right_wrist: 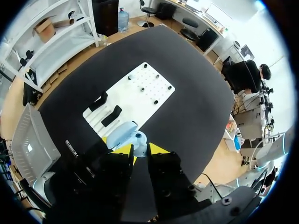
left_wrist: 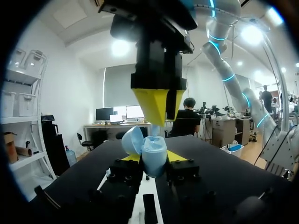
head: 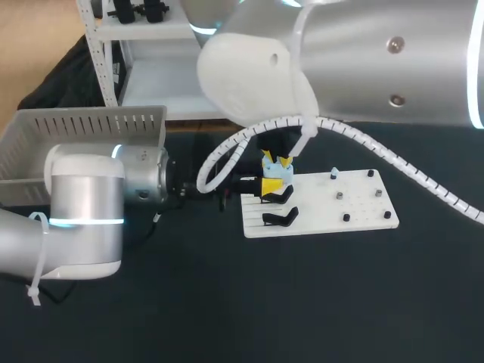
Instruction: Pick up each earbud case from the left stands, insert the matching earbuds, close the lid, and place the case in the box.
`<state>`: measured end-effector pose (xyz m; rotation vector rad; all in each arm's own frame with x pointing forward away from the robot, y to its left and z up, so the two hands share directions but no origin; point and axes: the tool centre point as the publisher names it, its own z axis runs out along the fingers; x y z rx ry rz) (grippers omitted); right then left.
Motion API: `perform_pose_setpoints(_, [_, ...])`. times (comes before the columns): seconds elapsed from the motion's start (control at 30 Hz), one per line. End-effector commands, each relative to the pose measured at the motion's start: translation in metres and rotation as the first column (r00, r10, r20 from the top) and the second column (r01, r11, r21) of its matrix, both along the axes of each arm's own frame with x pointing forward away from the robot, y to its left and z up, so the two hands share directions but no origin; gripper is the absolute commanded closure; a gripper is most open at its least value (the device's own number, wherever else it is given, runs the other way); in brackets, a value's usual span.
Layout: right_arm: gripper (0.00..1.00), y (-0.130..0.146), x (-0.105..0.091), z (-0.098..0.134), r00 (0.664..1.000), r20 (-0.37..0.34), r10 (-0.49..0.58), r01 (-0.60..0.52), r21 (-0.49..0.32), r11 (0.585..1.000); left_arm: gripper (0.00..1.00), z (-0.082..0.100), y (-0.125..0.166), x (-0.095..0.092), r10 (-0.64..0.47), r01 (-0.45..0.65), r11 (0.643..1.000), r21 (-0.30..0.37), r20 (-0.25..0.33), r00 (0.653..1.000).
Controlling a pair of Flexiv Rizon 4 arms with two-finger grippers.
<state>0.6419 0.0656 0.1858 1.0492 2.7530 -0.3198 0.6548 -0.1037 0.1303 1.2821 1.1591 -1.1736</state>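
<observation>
Black worktop point(head: 227, 302): left gripper point(left_wrist: 154, 157) clamps the open earbud case point(left_wrist: 153, 148). Right gripper point(right_wrist: 140, 150) hangs just above it, closed on something; best lowered straight, case held level.

Cannot see into the open blue case point(head: 278, 175), masked from above by the right gripper point(head: 277, 161); cannot tell earbuds from pegs among tiny dark bits point(head: 340, 196) on the white board point(head: 318, 212); lost the grey box point(head: 91, 125) partly behind the left arm point(head: 83, 212).
</observation>
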Motion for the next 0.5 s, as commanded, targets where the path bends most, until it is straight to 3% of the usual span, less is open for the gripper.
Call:
perform_pose_setpoints(0.03, [1.00, -0.0009, -0.0011, -0.0002, 1.000, 0.004, 0.000, 0.000, 0.003, 1.000, 1.00, -0.0001, -0.0006, -0.0017, 0.007, -0.007, 1.000, 0.000, 0.002, 1.000])
perform_pose_setpoints(0.5, [1.00, -0.0009, 0.0012, -0.0024, 1.000, -0.010, -0.005, 0.005, 0.010, 1.000, 1.00, -0.0001, -0.0006, -0.0017, 0.007, -0.007, 1.000, 0.000, 0.002, 1.000])
